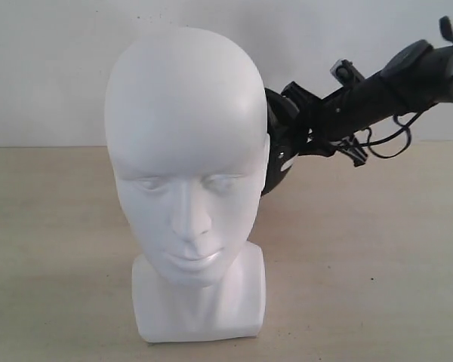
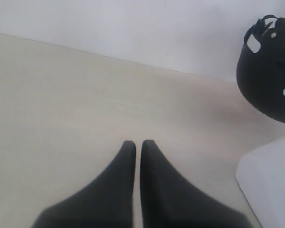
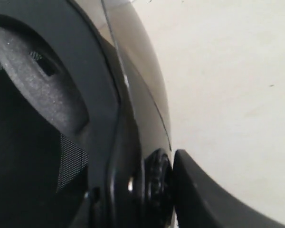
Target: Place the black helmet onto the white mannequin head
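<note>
The white mannequin head (image 1: 185,173) stands upright at the front of the table, facing the exterior camera. Its corner shows as a white block (image 2: 270,183) in the left wrist view. The black helmet (image 1: 278,154) hangs behind the head's left side, mostly hidden by it. It appears as a glossy dome (image 2: 270,71) in the left wrist view, and its rim and dark padding (image 3: 85,118) fill the right wrist view. My right gripper (image 3: 156,173) is shut on the helmet's rim, one finger (image 3: 199,190) pressed against the side pivot knob. My left gripper (image 2: 138,143) is shut and empty, low over the table.
The beige table (image 1: 377,249) runs back to a white wall (image 1: 53,68). The right arm (image 1: 392,79) reaches in from the upper right with loose cables hanging under it. The left arm is outside the exterior view.
</note>
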